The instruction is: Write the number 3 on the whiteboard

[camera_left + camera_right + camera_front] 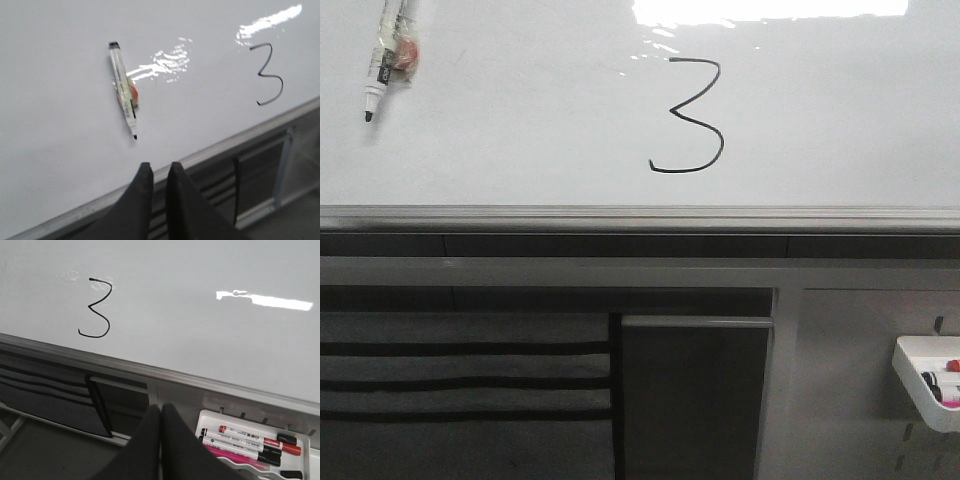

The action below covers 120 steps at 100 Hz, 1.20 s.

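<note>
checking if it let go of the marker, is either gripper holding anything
Nothing is held. The left gripper is slightly open and empty, and the right gripper is shut on nothing; the marker sits on the whiteboard.

Most of the whiteboard (pixel 520 130) is wide open. Only stuff in the way: a marker (pixel 382 58) stuck at upper left, the number 3 (pixel 690 115) center-right, tray (pixel 920 385) sticking out lower right.

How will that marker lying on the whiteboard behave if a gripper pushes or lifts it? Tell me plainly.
The marker is a slim round barrel, so it will probably roll or slide on the glossy whiteboard. It looks stiff and light. The tape-like lump at mid-barrel may limit rolling. Its uncapped tip could smear ink.
</note>
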Each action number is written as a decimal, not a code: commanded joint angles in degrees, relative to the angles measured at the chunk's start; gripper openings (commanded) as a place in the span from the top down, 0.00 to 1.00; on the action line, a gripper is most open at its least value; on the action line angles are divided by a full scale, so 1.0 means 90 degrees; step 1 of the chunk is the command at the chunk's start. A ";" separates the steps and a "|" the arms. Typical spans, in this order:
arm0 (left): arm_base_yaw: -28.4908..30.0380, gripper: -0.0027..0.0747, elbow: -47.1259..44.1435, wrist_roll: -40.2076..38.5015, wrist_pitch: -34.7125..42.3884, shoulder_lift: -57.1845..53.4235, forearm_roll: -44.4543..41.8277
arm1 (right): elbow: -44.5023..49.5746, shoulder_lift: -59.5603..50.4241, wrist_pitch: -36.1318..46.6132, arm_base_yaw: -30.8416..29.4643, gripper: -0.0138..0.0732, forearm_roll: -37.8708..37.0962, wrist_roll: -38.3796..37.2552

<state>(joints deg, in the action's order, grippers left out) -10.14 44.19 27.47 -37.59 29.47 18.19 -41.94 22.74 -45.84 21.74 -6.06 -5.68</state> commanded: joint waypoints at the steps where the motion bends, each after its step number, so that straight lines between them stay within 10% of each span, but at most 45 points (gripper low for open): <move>1: 0.0005 0.99 -0.0287 -0.0099 0.1287 -0.0223 0.0573 | -0.0106 0.0034 0.0393 -0.0041 0.93 -0.0132 0.0004; 89: 0.0569 0.99 -0.3559 -0.0128 0.3459 -0.2582 0.0541 | -0.0106 0.0034 0.0360 -0.0041 0.93 -0.0132 0.0004; 108: 0.0595 0.99 -0.4158 -0.2630 0.3717 -0.3221 -0.1378 | -0.0106 0.0034 0.0360 -0.0041 0.93 -0.0132 0.0004; 120: 0.0732 0.99 -0.4470 -0.2764 0.3858 -0.3337 -0.1746 | -0.0106 0.0034 0.0360 -0.0041 0.93 -0.0132 0.0004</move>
<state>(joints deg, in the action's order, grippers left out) -4.41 4.04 5.52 -8.63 -0.33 5.68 -41.51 22.63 -46.15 21.74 -6.20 -5.77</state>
